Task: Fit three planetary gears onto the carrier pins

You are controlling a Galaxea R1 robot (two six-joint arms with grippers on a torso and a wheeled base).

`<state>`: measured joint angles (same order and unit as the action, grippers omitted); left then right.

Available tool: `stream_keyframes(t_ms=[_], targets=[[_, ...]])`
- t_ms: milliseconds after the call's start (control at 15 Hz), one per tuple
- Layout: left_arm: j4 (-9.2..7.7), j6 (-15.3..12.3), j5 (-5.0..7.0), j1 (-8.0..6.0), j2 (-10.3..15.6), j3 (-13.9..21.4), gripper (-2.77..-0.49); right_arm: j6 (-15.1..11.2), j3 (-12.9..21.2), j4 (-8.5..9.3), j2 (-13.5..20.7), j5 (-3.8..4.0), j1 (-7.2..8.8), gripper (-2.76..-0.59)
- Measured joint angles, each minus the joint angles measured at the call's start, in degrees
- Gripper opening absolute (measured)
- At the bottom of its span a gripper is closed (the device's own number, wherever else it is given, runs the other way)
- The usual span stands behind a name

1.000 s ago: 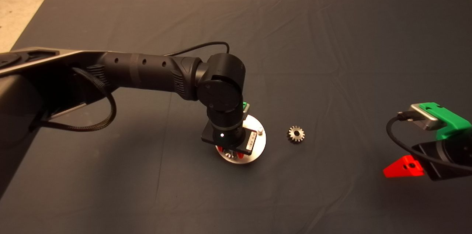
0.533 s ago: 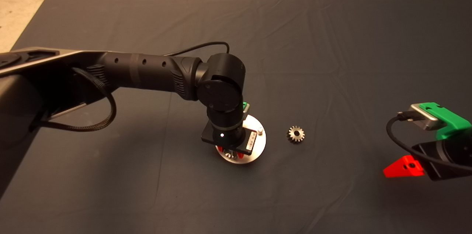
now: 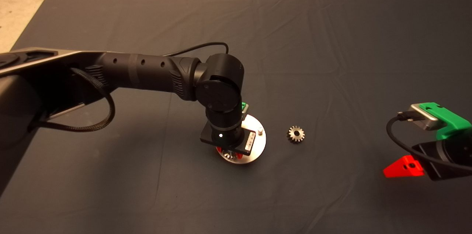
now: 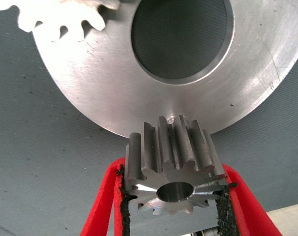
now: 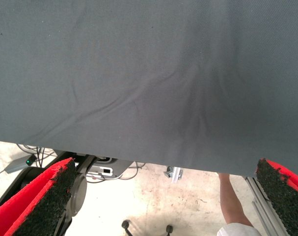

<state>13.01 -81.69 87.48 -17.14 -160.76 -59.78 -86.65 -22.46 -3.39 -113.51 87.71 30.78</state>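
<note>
— Where is the left gripper (image 4: 174, 206) right now?

— Over the near edge of the white disc (image 3: 258, 145) in the middle of the mat (image 3: 295, 42), pointing down. Its red fingers (image 4: 107, 196) are clamped on a small metal gear (image 4: 174, 169), one pad against each side of the teeth.

— Is that gear on a peg?

— It sits at the disc's rim, and the tip of a peg (image 4: 172, 118) just shows behind its teeth. Whether the peg is inside the hole I cannot tell.

— And the other gears?

— One gear (image 4: 65, 14) lies on the far part of the disc. Another gear (image 3: 295, 134) lies on the mat just right of the disc, apart from it. One bare peg (image 3: 260, 130) stands on the disc's right side.

— The right gripper (image 5: 163, 196)?

— Parked at the mat's lower right edge, fingers spread wide with nothing between them.
</note>
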Motion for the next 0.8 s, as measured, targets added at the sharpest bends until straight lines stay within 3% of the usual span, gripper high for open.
stream_keyframes(t_ms=[333,800], targets=[[-1.05,0.0,0.0,-0.02,0.0,0.0,-2.44,0.0,0.0,0.0,0.0,0.02,0.02,-0.62],[-1.3,0.0,0.0,-0.02,-0.1,0.0,-2.44,0.0,0.0,0.0,0.0,0.02,0.02,-0.62]])
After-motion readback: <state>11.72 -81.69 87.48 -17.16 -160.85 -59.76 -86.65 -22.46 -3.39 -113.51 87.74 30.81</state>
